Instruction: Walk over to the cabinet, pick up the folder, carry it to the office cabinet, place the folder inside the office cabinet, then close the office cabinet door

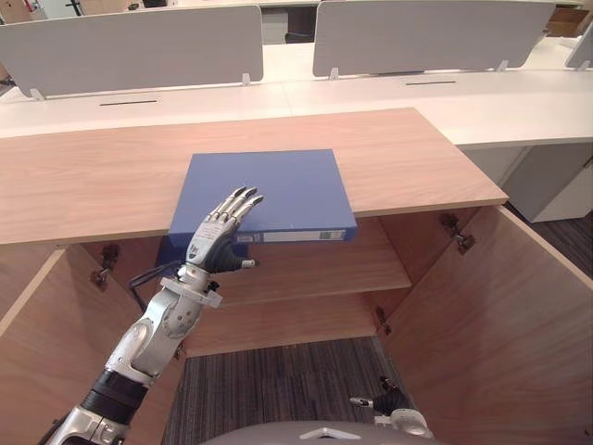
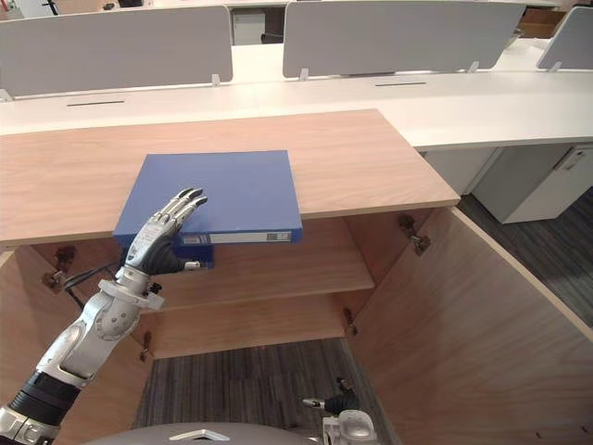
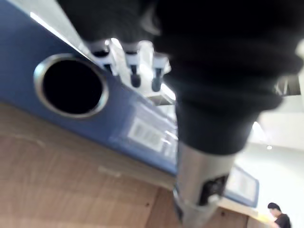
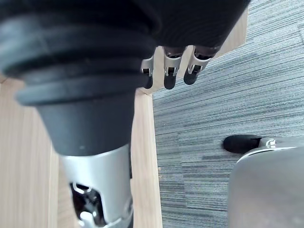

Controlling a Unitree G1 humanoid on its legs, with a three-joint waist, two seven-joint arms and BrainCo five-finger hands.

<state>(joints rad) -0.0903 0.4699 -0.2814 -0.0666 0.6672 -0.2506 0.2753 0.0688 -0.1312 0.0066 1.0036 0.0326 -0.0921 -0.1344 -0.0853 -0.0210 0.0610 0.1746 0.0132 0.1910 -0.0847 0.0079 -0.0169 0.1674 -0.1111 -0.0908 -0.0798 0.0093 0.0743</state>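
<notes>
White desks are running across the room, with grey dividers standing along them. Grey striped carpet is covering the floor, and a white cupboard is sitting under one desk

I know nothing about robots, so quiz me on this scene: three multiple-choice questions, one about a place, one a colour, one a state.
1. Where does the folder lie?
A on the carpet
B on the cabinet's top
C on an inner shelf

2. What colour is it?
A red
B blue
C green

3. The cabinet doors are:
A open
B shut
C missing

Answers:
1. B: it overhangs the top's front edge, with the left hand moving at its front.
2. B: its cover is plainly blue.
3. A: both stand swung outward.
</notes>
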